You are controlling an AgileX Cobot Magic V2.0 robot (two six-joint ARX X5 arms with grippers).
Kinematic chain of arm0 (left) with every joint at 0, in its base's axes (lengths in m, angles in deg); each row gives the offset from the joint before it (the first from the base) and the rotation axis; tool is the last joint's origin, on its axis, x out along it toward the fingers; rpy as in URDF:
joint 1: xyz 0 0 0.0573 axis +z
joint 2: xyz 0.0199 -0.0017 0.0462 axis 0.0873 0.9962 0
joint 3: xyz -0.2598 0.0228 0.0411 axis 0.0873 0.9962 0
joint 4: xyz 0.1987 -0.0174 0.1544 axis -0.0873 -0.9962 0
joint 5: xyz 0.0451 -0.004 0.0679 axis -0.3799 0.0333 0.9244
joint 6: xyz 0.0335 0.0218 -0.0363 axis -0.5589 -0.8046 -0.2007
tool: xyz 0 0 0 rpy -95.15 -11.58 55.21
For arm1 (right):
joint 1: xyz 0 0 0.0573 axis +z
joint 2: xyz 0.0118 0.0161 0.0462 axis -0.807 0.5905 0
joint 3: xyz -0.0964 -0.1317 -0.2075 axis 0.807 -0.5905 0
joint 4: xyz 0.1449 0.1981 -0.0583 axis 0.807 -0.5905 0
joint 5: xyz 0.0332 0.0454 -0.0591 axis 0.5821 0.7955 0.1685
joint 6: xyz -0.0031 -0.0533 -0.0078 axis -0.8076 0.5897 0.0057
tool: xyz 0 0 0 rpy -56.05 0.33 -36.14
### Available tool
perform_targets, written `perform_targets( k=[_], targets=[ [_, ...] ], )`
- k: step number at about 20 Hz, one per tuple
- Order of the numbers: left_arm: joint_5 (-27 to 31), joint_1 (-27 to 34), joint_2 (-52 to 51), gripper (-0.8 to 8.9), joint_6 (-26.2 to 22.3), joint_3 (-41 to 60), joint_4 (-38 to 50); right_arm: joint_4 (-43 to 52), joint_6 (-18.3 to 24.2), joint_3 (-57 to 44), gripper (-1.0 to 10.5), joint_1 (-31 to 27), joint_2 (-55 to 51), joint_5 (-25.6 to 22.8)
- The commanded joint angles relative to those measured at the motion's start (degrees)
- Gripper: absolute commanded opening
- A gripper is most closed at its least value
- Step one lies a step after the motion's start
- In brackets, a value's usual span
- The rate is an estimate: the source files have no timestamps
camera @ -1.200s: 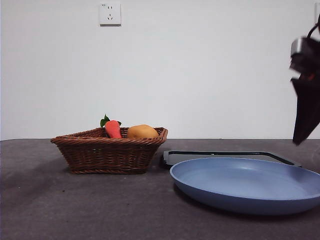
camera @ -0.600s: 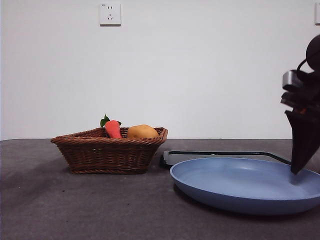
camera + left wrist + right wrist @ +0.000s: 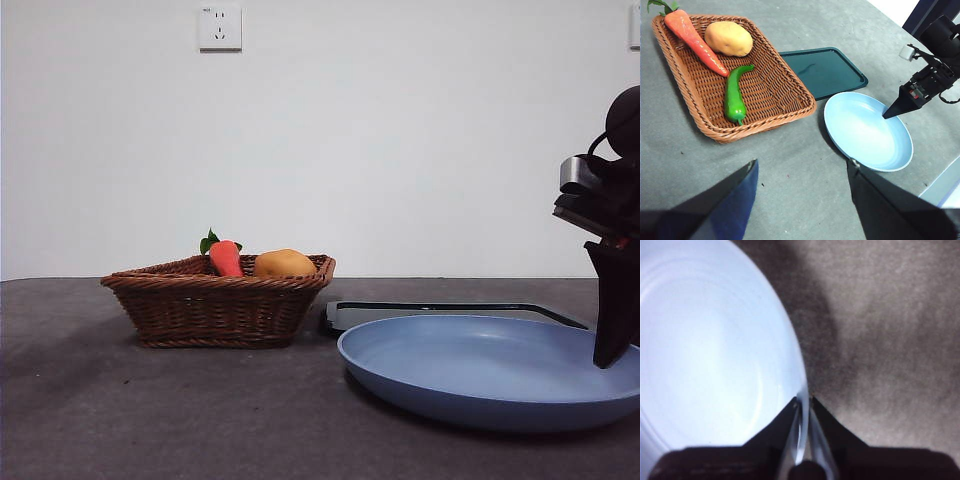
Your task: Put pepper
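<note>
The dark green pepper (image 3: 734,92) lies inside the wicker basket (image 3: 801,106) beside a carrot and a potato; in the front view the basket wall (image 3: 215,312) hides it. My right gripper (image 3: 611,360) is shut on the right-hand rim of the blue plate (image 3: 470,372), its jaws pinching the edge in the right wrist view (image 3: 803,402). It also shows in the left wrist view (image 3: 886,115) at the plate (image 3: 865,134). My left gripper (image 3: 802,163) is open and empty, high above the table in front of the basket.
A carrot (image 3: 695,37) and a yellow-orange potato (image 3: 729,38) lie in the basket's far end. A dark green tray (image 3: 822,70) lies flat behind the plate, next to the basket. A wall with a socket stands behind the table.
The right gripper has come down from above onto the plate's right rim and closed on it. The plate has shifted slightly left.
</note>
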Motion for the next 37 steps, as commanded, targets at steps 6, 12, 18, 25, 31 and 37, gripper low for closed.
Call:
perform_targets(
  k=[6,12,18,25,31,37],
  targets=[
    [3.67,-3.54,3.13,3.14,3.67,-2.58,4.39,-4.66,-2.10,0.81,0.1,0.07,-9.84,-0.85],
    [14.95,-14.08,20.74,3.14,2.47,-14.01,4.98,-8.96,-3.23,1.18,0.1,0.04,-24.46,-0.85],
    [25.44,-22.64,45.07,3.14,-1.31,-30.16,4.92,-10.78,-5.14,1.22,0.1,0.04,-33.51,-0.85],
    [31.85,-24.22,67.76,3.14,-2.89,-43.89,3.89,-12.63,-6.62,1.29,0.1,0.04,-38.82,-0.90],
    [34.47,-24.28,77.66,3.11,-4.35,-46.64,4.66,-13.33,-7.10,1.29,0.1,0.04,-39.89,-0.87],
    [35.80,-24.28,82.58,3.11,-4.37,-46.64,5.38,-13.29,-7.06,1.29,0.1,0.04,-39.89,-0.90]
  ],
)
